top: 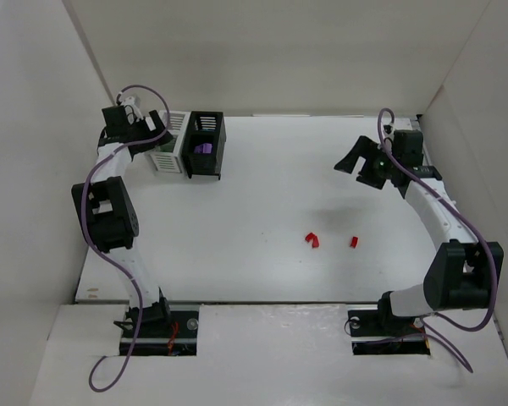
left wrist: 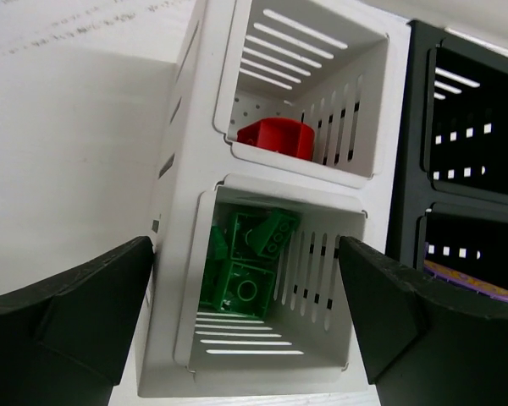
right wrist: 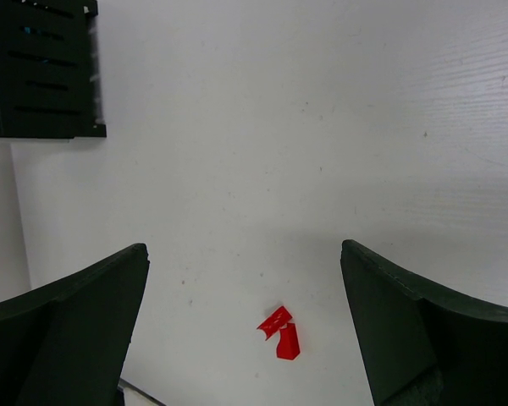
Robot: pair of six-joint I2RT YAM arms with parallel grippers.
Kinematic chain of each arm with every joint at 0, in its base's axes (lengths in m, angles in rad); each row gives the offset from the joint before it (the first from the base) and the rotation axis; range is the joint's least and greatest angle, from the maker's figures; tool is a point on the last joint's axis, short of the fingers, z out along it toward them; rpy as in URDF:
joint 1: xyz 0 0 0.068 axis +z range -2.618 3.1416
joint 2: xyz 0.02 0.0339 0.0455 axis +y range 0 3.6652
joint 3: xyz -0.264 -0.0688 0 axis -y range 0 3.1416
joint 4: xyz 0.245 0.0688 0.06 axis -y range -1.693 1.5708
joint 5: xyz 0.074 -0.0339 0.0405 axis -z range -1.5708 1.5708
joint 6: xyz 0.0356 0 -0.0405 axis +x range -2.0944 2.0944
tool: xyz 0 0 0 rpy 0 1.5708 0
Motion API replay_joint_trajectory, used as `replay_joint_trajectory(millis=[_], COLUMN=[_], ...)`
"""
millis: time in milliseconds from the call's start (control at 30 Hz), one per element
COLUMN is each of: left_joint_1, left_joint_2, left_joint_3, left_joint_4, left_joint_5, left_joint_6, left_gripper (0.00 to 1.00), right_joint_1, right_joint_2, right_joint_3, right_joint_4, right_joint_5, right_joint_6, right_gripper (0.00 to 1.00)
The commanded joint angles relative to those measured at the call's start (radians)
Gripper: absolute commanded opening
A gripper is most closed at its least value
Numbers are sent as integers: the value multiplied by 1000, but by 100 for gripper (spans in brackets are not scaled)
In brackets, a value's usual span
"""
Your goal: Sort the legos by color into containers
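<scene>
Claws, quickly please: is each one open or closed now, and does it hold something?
Left claw: open, holding nothing, facing the white box.
Right claw: open, holding nothing, over the table.

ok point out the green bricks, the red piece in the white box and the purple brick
green bricks (left wrist: 245, 288), left wrist view, studded face of the nearest one
red piece (left wrist: 275, 137), left wrist view, its front side
purple brick (top: 203, 147), top view, its upper face

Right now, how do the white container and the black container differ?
The white container is light plastic; the black container is dark. The white container holds green legos and a red lego; the black container shows purple and blue legos. Both are slatted, two-compartment and joined side by side.
</scene>
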Motion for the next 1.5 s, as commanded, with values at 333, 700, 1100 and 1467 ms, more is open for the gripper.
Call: replay_joint_trajectory(millis=[333, 700, 1100, 1467], left_joint_1=[-5, -5, -94, -652], left_joint_2=[-98, -181, -528, -629], left_joint_3=[-54, -54, -187, -419], left_joint_4=[54, 2, -38, 25], left_joint_5=[102, -60, -283, -296], left_joint_6=[-48, -57, -165, -188], left_gripper=[89, 100, 100, 100], right_joint_1=[-7, -7, 107, 301], right_joint_2=[-38, -65, -292, -202], right_joint_3=[-8, -8, -173, -322], right_joint_4=[45, -39, -237, -141], right_joint_5=[0, 106, 483, 379], right_joint_6=[-23, -90, -37, -108], right_gripper=[100, 100, 95, 81])
